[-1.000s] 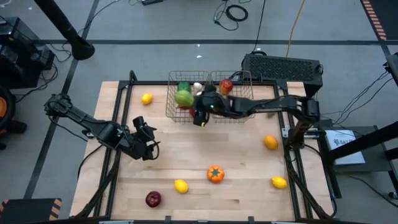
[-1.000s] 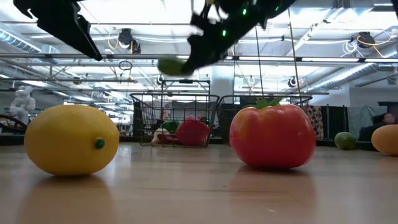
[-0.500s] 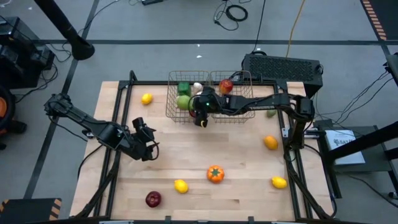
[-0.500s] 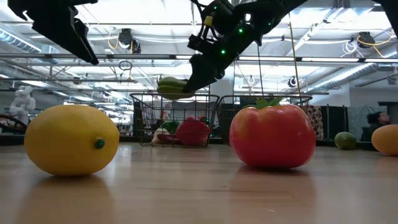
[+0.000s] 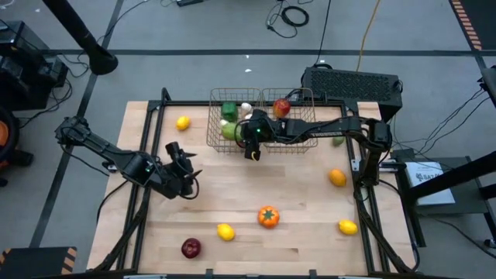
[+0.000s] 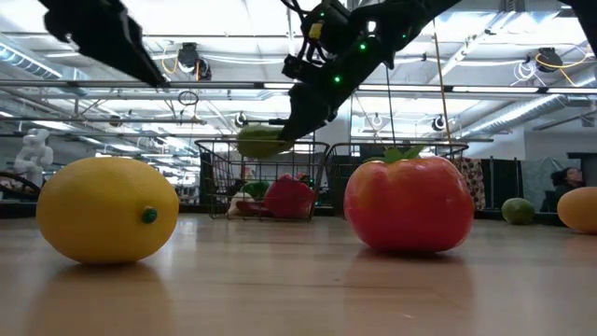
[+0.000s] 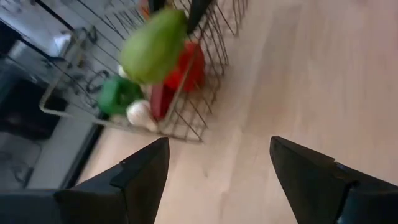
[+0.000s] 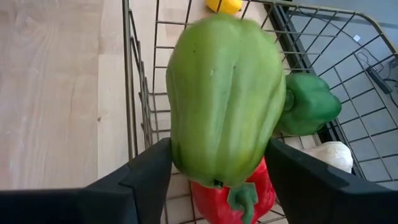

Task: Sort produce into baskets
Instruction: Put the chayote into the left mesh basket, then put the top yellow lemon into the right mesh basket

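The right gripper [image 5: 249, 133] hangs over the near edge of the left basket [image 5: 215, 138], with a pale green pepper [image 8: 224, 99] between its fingers [image 8: 146, 177]. In the right wrist view the pepper fills the gap, both fingers flanking its sides; whether they are pressing it or have begun to let go cannot be told from the pictures. In the low view the pepper [image 6: 261, 140] sits just above the basket rim [image 6: 261, 143], not yet down among the contents.

Under it lie a red pepper [image 8: 233, 193], a darker green pepper [image 8: 311, 102] and a white garlic bulb [image 8: 333, 155]. The right basket [image 5: 310, 143] holds a red fruit [image 5: 282, 106].

To do this step well, the pepper probably wants to be carried a little further inward before release (it hangs close to the near wire wall, so it could catch the rim and roll out onto the table). A low, gentle drop onto the red pepper looks safest.

The left gripper [image 5: 183, 172] is moving with its fingers apart over the table's left side, well clear of the baskets. Still loose on the table [image 5: 294, 194] are a tomato [image 5: 268, 216], a red apple [image 5: 191, 248] and several yellow lemons [image 5: 225, 231].
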